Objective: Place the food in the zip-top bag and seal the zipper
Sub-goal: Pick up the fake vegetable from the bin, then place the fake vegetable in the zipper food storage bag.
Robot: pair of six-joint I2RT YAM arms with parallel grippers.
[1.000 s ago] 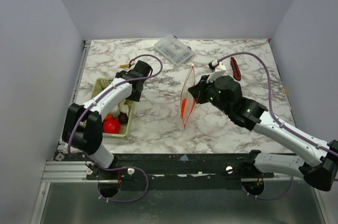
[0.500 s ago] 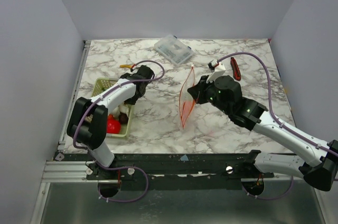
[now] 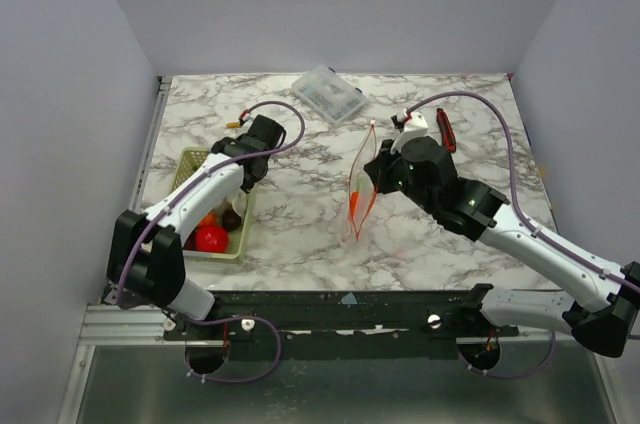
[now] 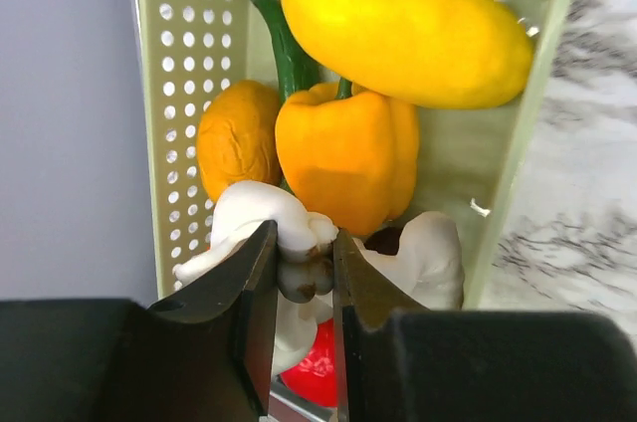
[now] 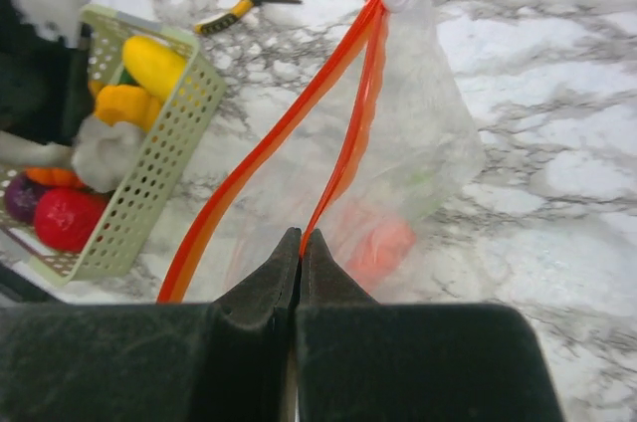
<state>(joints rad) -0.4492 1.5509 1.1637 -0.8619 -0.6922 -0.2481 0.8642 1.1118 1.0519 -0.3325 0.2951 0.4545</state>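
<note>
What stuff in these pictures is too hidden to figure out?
- Left wrist view: the left claw covers most of the red food, and whether it grips the white food is unclear.
- Right wrist view: the orange lump inside the zip-top bag is blurred by plastic.

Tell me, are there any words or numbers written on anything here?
None can be read. The clear floppy plastic zip-top bag, the pale green mesh basket and the dark-red knife show no print. Anything on the rigid clear lidded box is too small to tell.
</note>
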